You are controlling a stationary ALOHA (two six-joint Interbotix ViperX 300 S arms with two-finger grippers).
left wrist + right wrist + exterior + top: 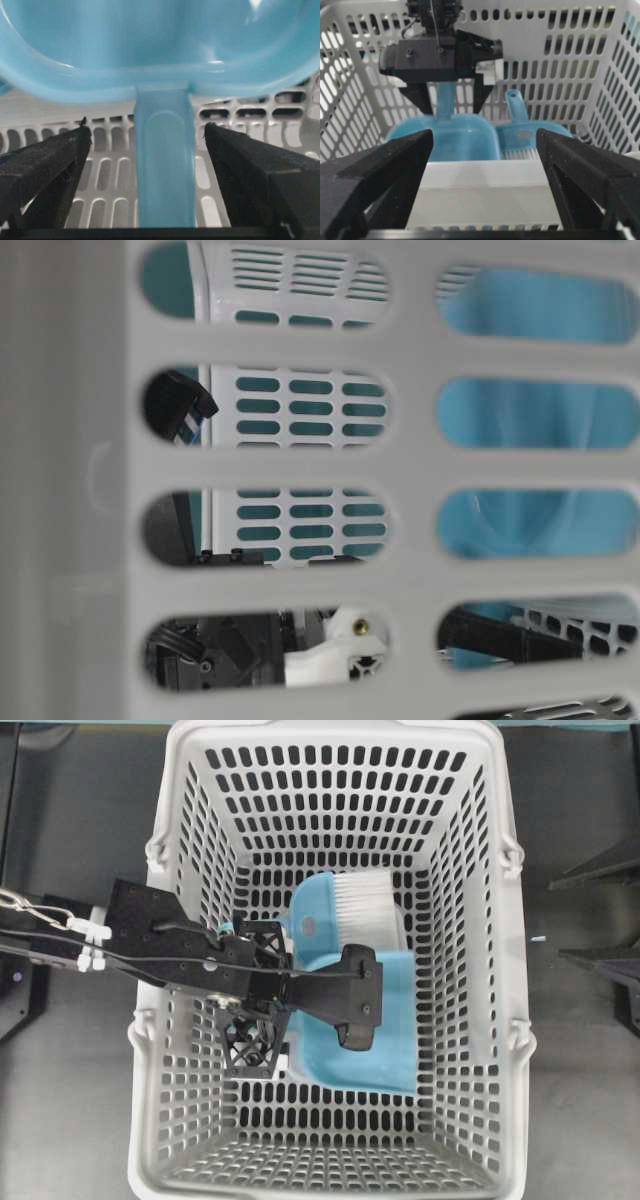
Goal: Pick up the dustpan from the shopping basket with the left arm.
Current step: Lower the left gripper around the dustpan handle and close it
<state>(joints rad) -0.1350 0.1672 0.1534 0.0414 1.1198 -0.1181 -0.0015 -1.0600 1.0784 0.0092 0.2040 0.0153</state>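
The light-blue dustpan [390, 1030] lies inside the grey shopping basket [330, 740], with its handle pointing to the left of the overhead view. My left gripper [285, 1012] reaches down into the basket over that handle. In the left wrist view the gripper [147, 127] is open, and the handle [164, 170] runs between the two fingers with a gap on each side. The right wrist view shows the left gripper [451, 111] straddling the handle behind the scoop [455, 137]. My right gripper [484, 135] is open and empty, outside the basket's right wall [556, 920].
A blue hand brush with white bristles [360, 905] lies beside the dustpan, further back, and also shows in the right wrist view [530, 135]. The basket's slotted walls rise on all sides. The table-level view shows the basket wall [300, 465] close up, with blue behind the holes.
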